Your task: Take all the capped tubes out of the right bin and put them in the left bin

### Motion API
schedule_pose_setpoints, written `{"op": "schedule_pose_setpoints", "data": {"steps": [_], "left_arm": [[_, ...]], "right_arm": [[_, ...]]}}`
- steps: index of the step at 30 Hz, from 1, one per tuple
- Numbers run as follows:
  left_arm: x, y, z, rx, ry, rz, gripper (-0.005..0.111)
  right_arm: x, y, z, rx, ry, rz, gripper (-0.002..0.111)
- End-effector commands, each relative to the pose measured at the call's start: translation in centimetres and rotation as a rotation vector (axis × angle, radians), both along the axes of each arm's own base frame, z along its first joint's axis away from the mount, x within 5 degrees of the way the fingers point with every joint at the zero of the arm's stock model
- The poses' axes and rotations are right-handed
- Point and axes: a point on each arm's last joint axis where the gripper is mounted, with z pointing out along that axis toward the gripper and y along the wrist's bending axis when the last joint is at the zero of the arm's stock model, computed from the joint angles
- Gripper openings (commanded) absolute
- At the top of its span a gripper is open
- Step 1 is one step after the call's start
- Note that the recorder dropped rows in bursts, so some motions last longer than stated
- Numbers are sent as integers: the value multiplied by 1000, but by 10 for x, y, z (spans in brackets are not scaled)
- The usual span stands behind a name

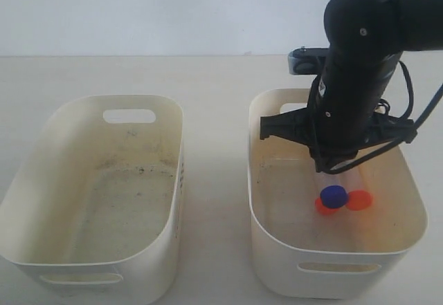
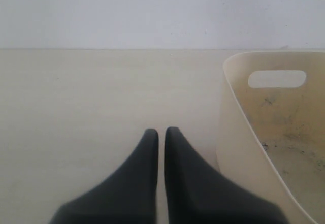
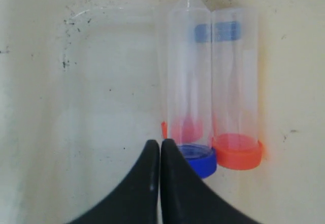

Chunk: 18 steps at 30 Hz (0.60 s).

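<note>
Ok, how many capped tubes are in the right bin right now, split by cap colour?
Clear plastic tubes with orange-red screw caps: 2
Clear plastic tubes with dark blue screw caps: 2
Total: 4, all in the yellowish-stained cream-white oval plastic tub.

surface: pale beige tabletop (image 1: 214,97) | on it: left bin (image 1: 173,208), cream oval tub, upright, greyish speckled floor | right bin (image 1: 277,270), like tub, yellowish inside, upright | layout: side by side, apart, bare tabletop strip between
</note>
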Motion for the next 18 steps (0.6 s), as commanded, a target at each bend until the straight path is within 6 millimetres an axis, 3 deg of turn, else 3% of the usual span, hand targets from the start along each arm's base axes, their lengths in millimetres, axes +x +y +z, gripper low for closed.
{"op": "schedule_pose_setpoints", "data": {"steps": [1,18], "left_arm": [[0,0,-1,-11,1,-3,4],[0,0,-1,-11,1,-3,4]], "right_arm": [[2,0,-3,15,14,-16,0],[6,1,-7,-1,-7,-3,4]]}}
